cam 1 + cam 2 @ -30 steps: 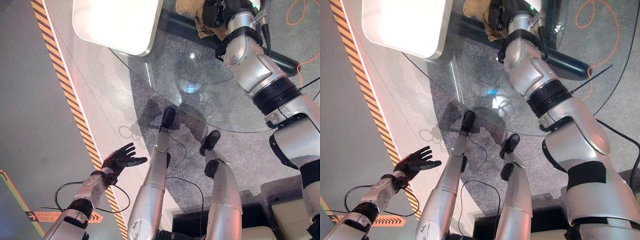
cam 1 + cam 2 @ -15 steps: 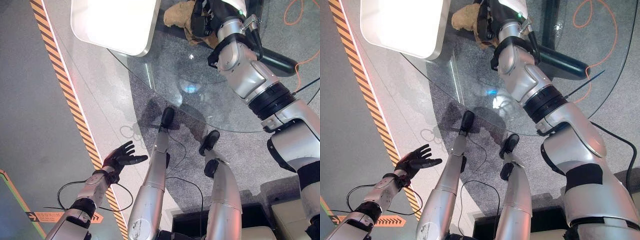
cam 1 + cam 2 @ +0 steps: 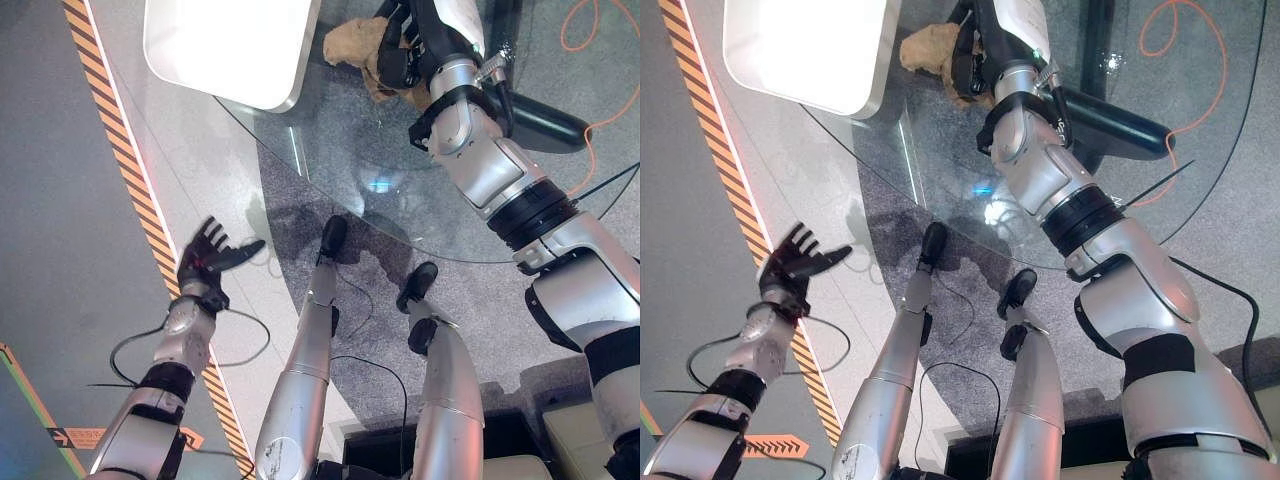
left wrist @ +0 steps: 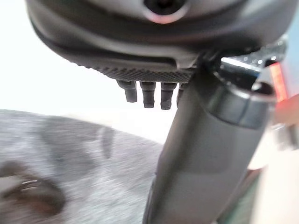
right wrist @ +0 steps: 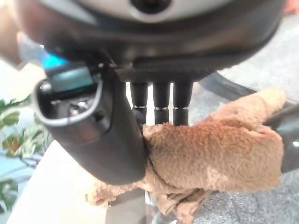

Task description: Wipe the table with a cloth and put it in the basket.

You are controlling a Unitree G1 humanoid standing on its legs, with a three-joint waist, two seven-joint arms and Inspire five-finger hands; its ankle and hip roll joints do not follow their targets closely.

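While the right hand (image 3: 405,50) reaches out over the far part of the round glass table (image 3: 330,160), the tan cloth (image 3: 355,45) sits bunched beneath and around it, on the glass. Seen from the head, the cloth spreads out from the hand toward the robot's left, with a fold of it also showing on the near side of the dark fingers. From the right wrist view, the fuzzy cloth (image 5: 219,149) lies pressed against the thumb (image 5: 107,140) and wraps up over the inner side of the fingers (image 5: 161,105), which run down into the fabric; the thumb and fingers close on the bunched material between them, so the hand is holding the cloth in a pinch. The cloth rests just beside a white tray-like slab (image 3: 235,45) that lies on the table on the robot's left of it, apart from it by a narrow strip of glass. Under the glass near the hand runs a dark tube (image 3: 545,115) of the table's base.

Well apart from the cloth, the left hand (image 3: 208,262) is raised off the table's edge, over the grey floor beside a striped orange-and-black floor line (image 3: 130,180). Its fingers are spread and straight, thumb pointing toward the table, holding nothing. In the left wrist view the straight fingertips (image 4: 147,95) stand in a row past the thumb, with grey carpet beyond.
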